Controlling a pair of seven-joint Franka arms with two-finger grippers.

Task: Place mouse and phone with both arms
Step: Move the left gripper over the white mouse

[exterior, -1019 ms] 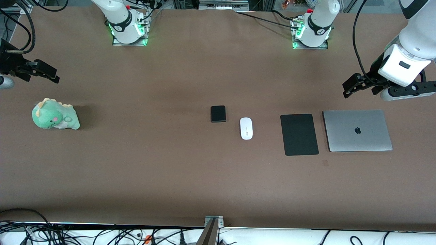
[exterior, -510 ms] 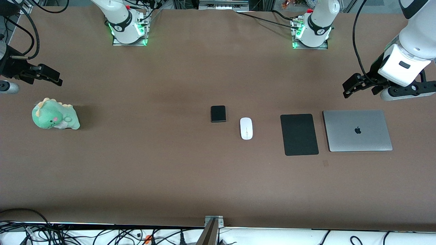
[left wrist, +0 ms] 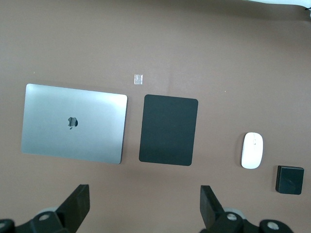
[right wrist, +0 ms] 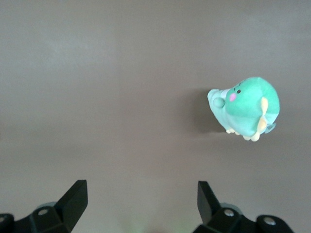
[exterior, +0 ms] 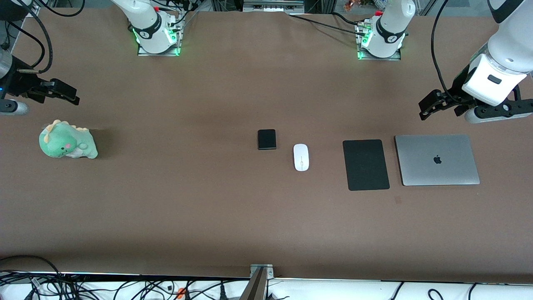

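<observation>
The right gripper (exterior: 62, 92) hangs in the air over the table (exterior: 187, 208) at the right arm's end, with its two fingers (right wrist: 75, 196) spread wide and nothing between them. Just under it, a bit nearer the front camera, sits a green toy dinosaur (exterior: 67, 140) with a pink cheek, and no gripper touches it. In the middle of the table lies the phone (exterior: 267, 139), a small black block, flat on the brown top. Just beside it, toward the left arm's end and a little nearer the front camera, lies the white mouse (exterior: 301, 157). The two are close but do not touch. Next comes a flat black mouse pad (exterior: 366, 164), with a gap between it and the mouse. Beside the pad lies a closed grey laptop (exterior: 437, 160) with an apple mark on its lid. The left gripper (exterior: 431, 106) hangs in the air over the table near the laptop, at the left arm's end. Its fingers (left wrist: 80, 201) are also spread wide and hold nothing. Both arms are well away from the mouse and the phone.
</observation>
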